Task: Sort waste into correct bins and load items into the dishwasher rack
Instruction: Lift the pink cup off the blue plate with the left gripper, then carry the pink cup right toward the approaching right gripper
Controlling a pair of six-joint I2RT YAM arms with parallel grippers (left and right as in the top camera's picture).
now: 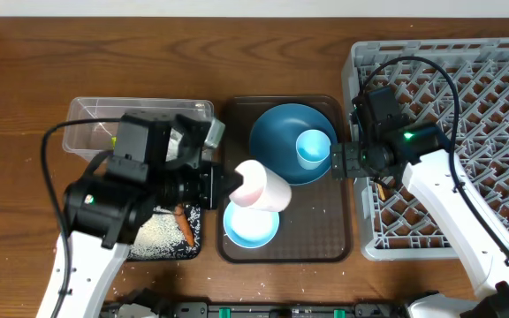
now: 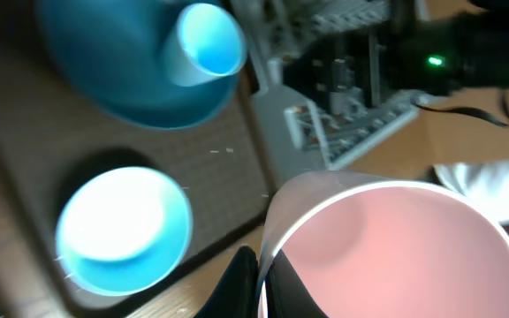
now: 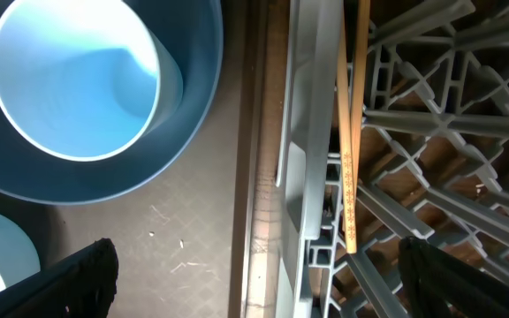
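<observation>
Two arms work over the table. Nearest the front edge, the shallow black tray (image 1: pixel 196 240) holds white rice grains (image 1: pixel 160 233) and the small orange carrot (image 1: pixel 185 226), partly under the left arm. Just beside it, on the brown tray (image 1: pixel 325 231), sits the light-blue bowl (image 1: pixel 251 227), upright. The left gripper (image 1: pixel 232 183) is clenched on the rim of the white-pink cup (image 1: pixel 265 186) – one dark finger (image 2: pixel 237 281) shows at the lip – and the cup is tipped on its side, pink inside facing the wrist, over the tray and overlapping the bowl's far rim.

Farther back on the same tray lies the dark-blue plate (image 1: pixel 277 132), with the small light-blue cup (image 1: pixel 313 147) standing on its right part, mouth up. The right gripper (image 1: pixel 338 161) hangs just beside the plate with its jaws spread wide and nothing between them, straddling the line where the tray meets the grey dishwasher rack (image 1: pixel 467 88). Inside the rack's near-left edge lie the wooden chopsticks (image 3: pixel 350 132), side by side on the lattice. At the far left stands the clear tub (image 1: pixel 87 119) – what is in it I cannot tell.
</observation>
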